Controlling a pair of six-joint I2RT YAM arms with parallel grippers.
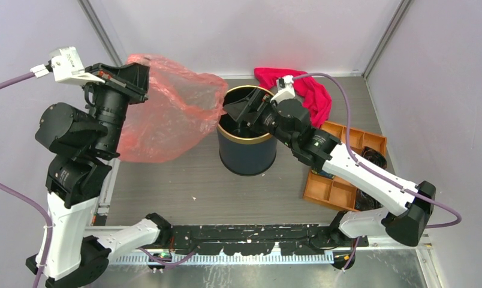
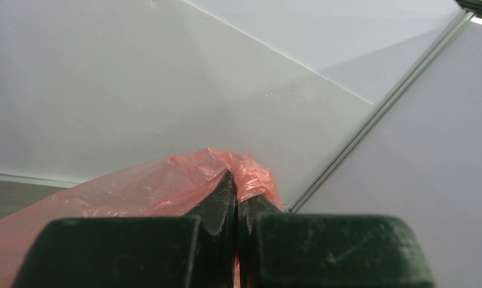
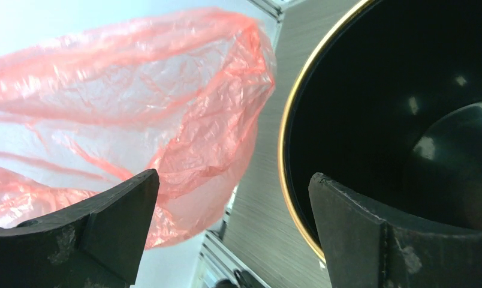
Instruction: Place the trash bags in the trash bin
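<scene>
The left gripper (image 1: 138, 77) is clamped shut on the top edge of the bag (image 1: 172, 114) and holds it raised off the table. In the left wrist view its fingertips (image 2: 223, 201) press together with red film bunched around them. The bag hangs at 9 to 10 o'clock of the bin (image 1: 247, 157), outside it, with its right edge close beside the gold rim. The right gripper (image 1: 234, 110) stands wide open and empty above the rim at 10 o'clock, one finger on the bag's side, the other over the black interior. A cloth (image 1: 313, 96) lies at 1 o'clock of the bin and a tray (image 1: 322, 189) at 4 o'clock.
</scene>
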